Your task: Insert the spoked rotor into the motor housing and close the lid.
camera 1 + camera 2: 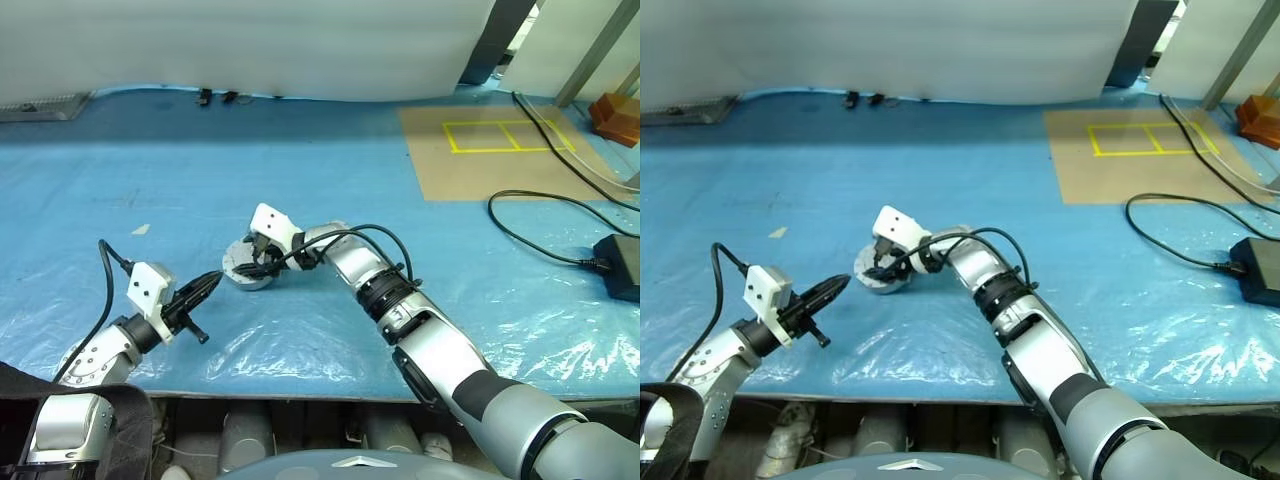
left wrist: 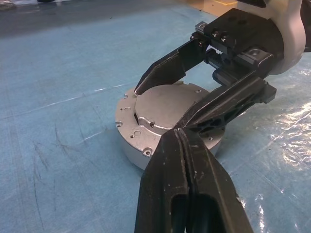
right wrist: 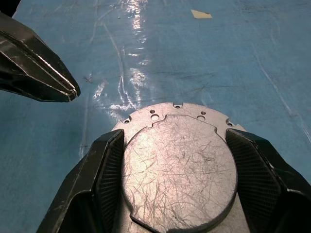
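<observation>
The lid (image 3: pixel 177 167) lies plain grey face up on top of the motor housing (image 2: pixel 141 150), its scratched round plate seated inside the housing's rim with a ring of small screw holes showing around its edge. The pair sits as one low silver cylinder on the blue plastic sheet (image 1: pixel 300 180) that covers the table, near the front edge and a little to the robot's left of centre.

The right gripper (image 3: pixel 175 160) reaches in from the right and bends down over this stack. Its two black fingers (image 3: pixel 104 167) stand spread wide, one on either side of the lid, the ribbed pads facing the lid's rim. In the right wrist view the pads sit right at the rim on both sides; whether they press on it or stand just clear cannot be told. In the left wrist view one finger lies over the far edge of the top plate and the other runs along the near side.

The left gripper (image 2: pixel 179 136) is clenched, its fingers pressed tight together into a single black point with nothing between them. It lies about level and points at the side of the housing from the robot's left, the tip just beside the rim and close to the right gripper's near finger; contact cannot be made out.

Farther off on the right, a black cable (image 1: pixel 540 245) loops across the sheet to a dark box (image 1: pixel 622 265), and a brown board (image 1: pixel 500 150) with yellow tape squares lies beyond
</observation>
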`<action>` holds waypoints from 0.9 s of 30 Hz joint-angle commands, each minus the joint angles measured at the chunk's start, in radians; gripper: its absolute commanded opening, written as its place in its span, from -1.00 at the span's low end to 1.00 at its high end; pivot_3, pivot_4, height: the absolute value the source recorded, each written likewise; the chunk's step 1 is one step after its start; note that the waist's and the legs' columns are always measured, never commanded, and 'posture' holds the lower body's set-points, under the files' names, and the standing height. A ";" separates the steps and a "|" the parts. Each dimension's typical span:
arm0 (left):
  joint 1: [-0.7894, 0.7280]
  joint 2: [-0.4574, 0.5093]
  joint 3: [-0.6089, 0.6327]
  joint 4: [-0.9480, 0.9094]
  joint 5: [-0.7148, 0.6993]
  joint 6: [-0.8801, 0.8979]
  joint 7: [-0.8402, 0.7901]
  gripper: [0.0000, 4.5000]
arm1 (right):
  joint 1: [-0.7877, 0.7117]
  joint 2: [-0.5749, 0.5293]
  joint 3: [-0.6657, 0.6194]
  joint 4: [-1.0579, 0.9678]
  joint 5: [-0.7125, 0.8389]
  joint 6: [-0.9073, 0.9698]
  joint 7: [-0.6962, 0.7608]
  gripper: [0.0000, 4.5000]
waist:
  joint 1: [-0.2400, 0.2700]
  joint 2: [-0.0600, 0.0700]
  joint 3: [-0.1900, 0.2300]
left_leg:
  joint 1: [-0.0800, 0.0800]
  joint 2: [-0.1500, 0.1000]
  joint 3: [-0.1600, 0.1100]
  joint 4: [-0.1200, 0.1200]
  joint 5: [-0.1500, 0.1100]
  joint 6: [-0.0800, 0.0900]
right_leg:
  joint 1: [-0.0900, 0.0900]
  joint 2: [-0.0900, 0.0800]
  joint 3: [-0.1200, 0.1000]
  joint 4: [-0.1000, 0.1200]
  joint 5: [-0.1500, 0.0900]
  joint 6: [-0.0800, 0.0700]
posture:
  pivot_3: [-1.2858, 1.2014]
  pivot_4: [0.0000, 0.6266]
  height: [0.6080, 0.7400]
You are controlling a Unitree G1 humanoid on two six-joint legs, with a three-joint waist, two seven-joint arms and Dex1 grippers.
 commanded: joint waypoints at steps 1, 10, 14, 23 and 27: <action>-0.017 -0.001 0.004 -0.008 0.005 -0.024 0.003 -1.00 | 0.039 -0.028 0.051 0.071 -0.069 0.021 -0.006 0.31 | 0.000 0.001 0.000 | 0.000 0.000 0.000 0.000 0.000 0.000 | 0.000 0.000 0.000 0.000 0.000 0.000 | 0.03 -0.52 1.00; -0.173 0.015 -0.060 0.114 0.121 -0.035 0.038 -1.00 | 0.036 -0.024 0.051 0.053 -0.060 0.029 0.023 0.31 | 0.001 0.003 0.000 | -0.001 0.000 0.000 -0.002 0.000 0.000 | 0.000 0.000 0.000 -0.002 0.000 0.000 | 0.03 -0.52 1.00; -0.245 0.019 -0.102 0.162 0.153 -0.029 0.026 -1.00 | 0.037 -0.024 0.048 0.045 -0.059 0.032 0.027 0.31 | -0.001 0.003 -0.001 | -0.002 0.000 0.000 -0.003 0.000 0.000 | 0.000 0.000 0.000 -0.004 0.000 0.000 | 0.03 -0.52 1.00; -0.300 0.091 -0.225 0.216 0.240 0.035 -0.047 -1.00 | 0.055 -0.037 0.049 -0.002 -0.055 0.052 0.042 0.31 | 0.001 0.005 -0.002 | -0.002 -0.001 0.001 -0.006 0.000 0.000 | 0.000 -0.001 0.000 -0.007 0.002 -0.003 | 0.03 -0.52 1.00; -0.308 0.106 -0.242 0.222 0.245 0.045 -0.064 -1.00 | 0.056 -0.044 0.043 -0.012 -0.049 0.050 0.033 0.65 | 0.001 0.007 -0.003 | -0.002 -0.001 0.001 -0.006 0.000 0.000 | 0.000 -0.001 0.000 -0.008 0.001 -0.002 | 0.03 -0.52 1.00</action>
